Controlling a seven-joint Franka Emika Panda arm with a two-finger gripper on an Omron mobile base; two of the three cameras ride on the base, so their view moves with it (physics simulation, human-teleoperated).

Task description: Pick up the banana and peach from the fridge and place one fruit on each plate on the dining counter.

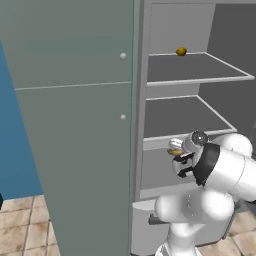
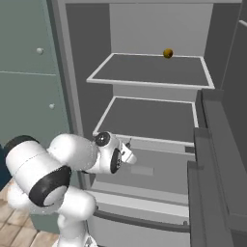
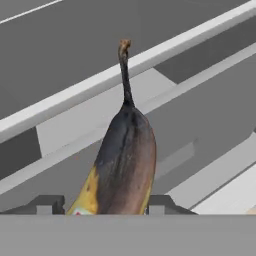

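Between the two dark finger tips in the hand view sits the curved banana (image 3: 125,165), yellow at its near end, brown-black over most of its skin, stem pointing away. So the tool (image 1: 176,152) holds the banana, low inside the tall grey fridge (image 2: 159,29), just under the middle shelf's white front edge. Best drawn straight back and level, I judge, keeping the stem off that edge.

Brown-black, yellow-edged banana (image 3: 125,165)
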